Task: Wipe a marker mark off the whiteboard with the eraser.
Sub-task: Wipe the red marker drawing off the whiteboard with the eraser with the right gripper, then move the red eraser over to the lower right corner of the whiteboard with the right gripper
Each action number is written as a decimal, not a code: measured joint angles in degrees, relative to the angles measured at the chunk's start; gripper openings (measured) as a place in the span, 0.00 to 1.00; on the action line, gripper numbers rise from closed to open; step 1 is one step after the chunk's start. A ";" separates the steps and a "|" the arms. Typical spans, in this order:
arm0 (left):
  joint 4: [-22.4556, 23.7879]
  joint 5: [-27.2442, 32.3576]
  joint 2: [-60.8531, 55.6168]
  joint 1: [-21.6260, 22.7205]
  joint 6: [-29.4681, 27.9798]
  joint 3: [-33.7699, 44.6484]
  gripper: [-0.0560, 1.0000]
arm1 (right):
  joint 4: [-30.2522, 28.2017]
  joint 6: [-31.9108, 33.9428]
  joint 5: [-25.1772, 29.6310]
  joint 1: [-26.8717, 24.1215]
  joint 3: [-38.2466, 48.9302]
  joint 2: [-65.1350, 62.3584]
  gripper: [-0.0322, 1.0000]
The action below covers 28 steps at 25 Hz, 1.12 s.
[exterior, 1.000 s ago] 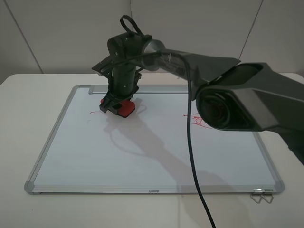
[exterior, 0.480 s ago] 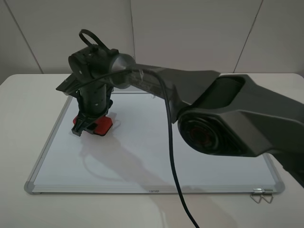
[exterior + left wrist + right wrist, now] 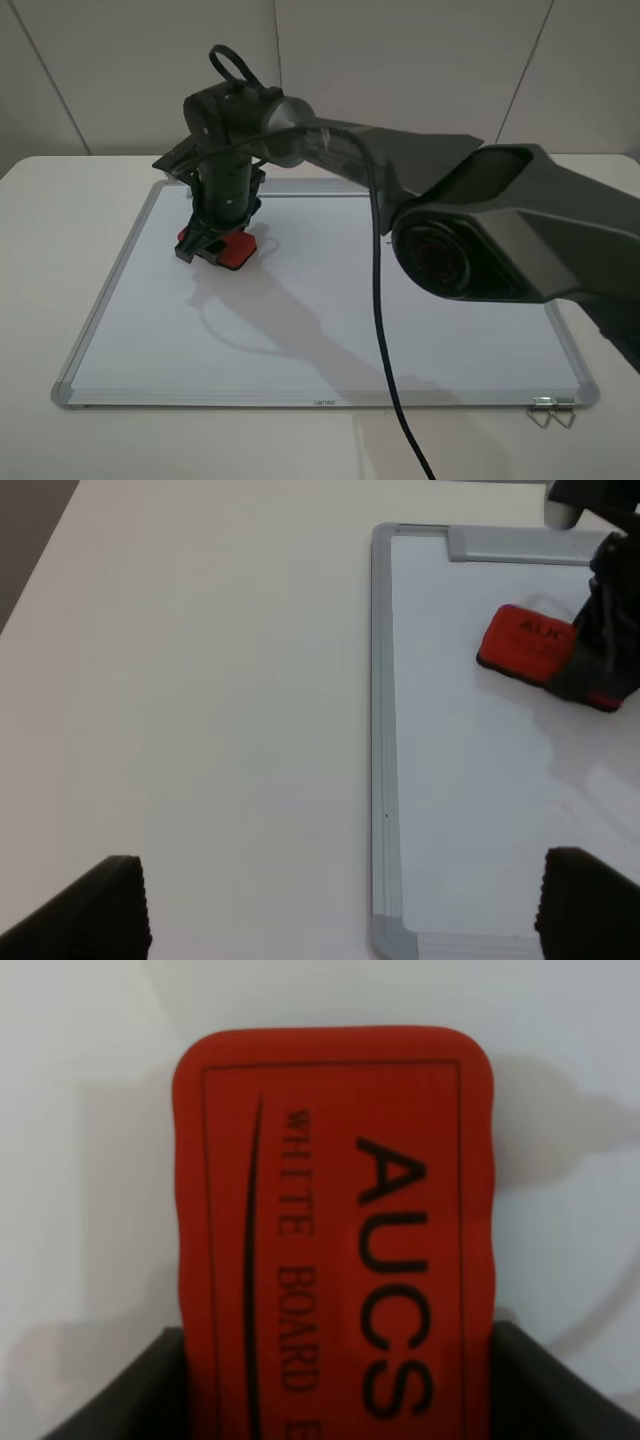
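Eraser, small red rounded block with dark lettering (image 3: 234, 249) | lies flat on large white board with silver metal frame (image 3: 330, 320), near its far left corner | right gripper (image 3: 213, 243) closed on eraser's sides | left gripper (image 3: 340, 905) wide apart, holds nothing, over the tabletop beside board

Right arm (image 3: 520, 225): dark grey, matte, w/ smooth angular shells & a big round joint housing (image 3: 445, 258) near the camera. Black cable (image 3: 385, 330) runs along it, hangs down past the joint. Wrist ends in a black cylinder w/ a black loop on top. Right gripper (image 3: 212, 243) black. Left gripper: only two dark finger tips (image 3: 100, 910) show.
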 joint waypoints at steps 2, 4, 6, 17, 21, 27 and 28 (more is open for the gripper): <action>0.00 0.00 0.00 0.00 0.00 0.00 0.79 | 0.00 1.35 0.57 -2.88 -0.13 0.00 0.52; 0.00 0.00 0.00 0.00 0.00 0.00 0.79 | -0.70 2.18 2.01 -5.10 -0.26 0.00 0.52; 0.00 0.00 0.00 0.00 0.00 0.00 0.79 | -0.85 2.49 3.32 -6.66 -0.26 -0.19 0.52; 0.00 0.00 0.00 0.00 0.00 0.00 0.79 | 1.55 7.27 5.31 -8.18 -0.19 -8.13 0.52; 0.00 0.00 0.00 0.00 0.00 0.00 0.79 | 1.90 9.99 5.36 -10.07 -0.19 -10.93 0.52; 0.00 0.00 0.00 0.00 0.00 0.00 0.79 | 2.25 10.45 5.36 -12.84 -0.19 -12.44 0.52; 0.00 0.00 0.00 0.00 0.00 0.00 0.79 | 2.25 10.45 5.42 -13.16 -0.19 -12.44 0.52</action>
